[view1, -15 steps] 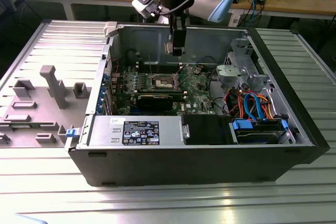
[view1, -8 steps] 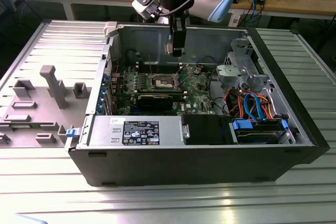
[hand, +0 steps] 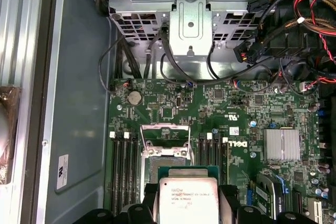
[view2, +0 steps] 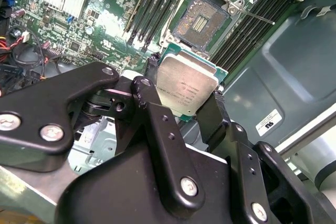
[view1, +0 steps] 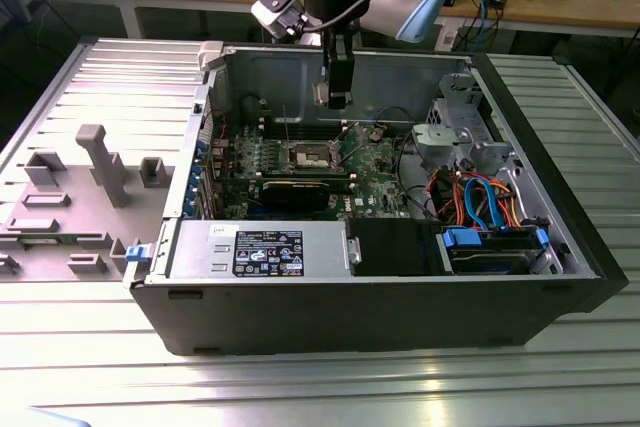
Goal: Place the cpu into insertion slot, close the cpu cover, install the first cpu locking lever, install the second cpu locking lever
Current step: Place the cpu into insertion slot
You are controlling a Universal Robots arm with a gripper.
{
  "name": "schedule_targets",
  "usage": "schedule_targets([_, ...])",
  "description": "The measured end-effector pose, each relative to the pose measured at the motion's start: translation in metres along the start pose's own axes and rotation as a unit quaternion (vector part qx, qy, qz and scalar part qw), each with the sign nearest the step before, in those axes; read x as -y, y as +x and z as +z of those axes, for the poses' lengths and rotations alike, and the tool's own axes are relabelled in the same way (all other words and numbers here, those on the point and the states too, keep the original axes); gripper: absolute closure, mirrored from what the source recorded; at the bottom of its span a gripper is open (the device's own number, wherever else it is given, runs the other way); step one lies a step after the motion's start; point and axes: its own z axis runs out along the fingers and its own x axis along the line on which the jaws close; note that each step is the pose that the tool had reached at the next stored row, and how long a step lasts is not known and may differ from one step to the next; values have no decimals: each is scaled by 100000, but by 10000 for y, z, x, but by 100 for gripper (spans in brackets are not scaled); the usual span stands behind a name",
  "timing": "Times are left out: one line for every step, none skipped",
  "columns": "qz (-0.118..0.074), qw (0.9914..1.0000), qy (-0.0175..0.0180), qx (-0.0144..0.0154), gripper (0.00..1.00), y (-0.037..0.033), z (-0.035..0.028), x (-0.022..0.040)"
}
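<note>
The gripper [view2: 182, 95] pinches the chip [view2: 185, 77] by two edges. The open socket [view2: 202, 22] waits below the gripper. I think the chip should stay flat and lined up square.

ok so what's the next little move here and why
Probably shift the gripper over the insertion slot and ease down: it grips the cpu above the board, and the slot's pin field lies bare, just off the chip's edge.
</note>
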Motion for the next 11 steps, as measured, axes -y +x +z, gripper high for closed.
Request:
schedule_targets([-5,100000,4,4,46,0,0,1])
schedule_targets([-8,100000,6,8,46,0,1,2])
schedule_targets([-7,100000,4,5,46,0,3,3])
schedule_targets([-3,100000,4,3,46,0,5,4])
schedule_targets([-4,100000,3,2,46,0,6,4])
schedule_targets([-6,100000,6,6,46,0,8,5])
schedule_targets([-6,100000,3,2,46,0,10,6])
schedule_targets([-6,100000,8,7,46,0,11,7])
schedule_targets([-10,100000,4,5,46,0,13,7])
schedule_targets([-8,100000,3,4,46,0,14,7])
schedule_targets([-5,100000,4,5,46,0,15,8])
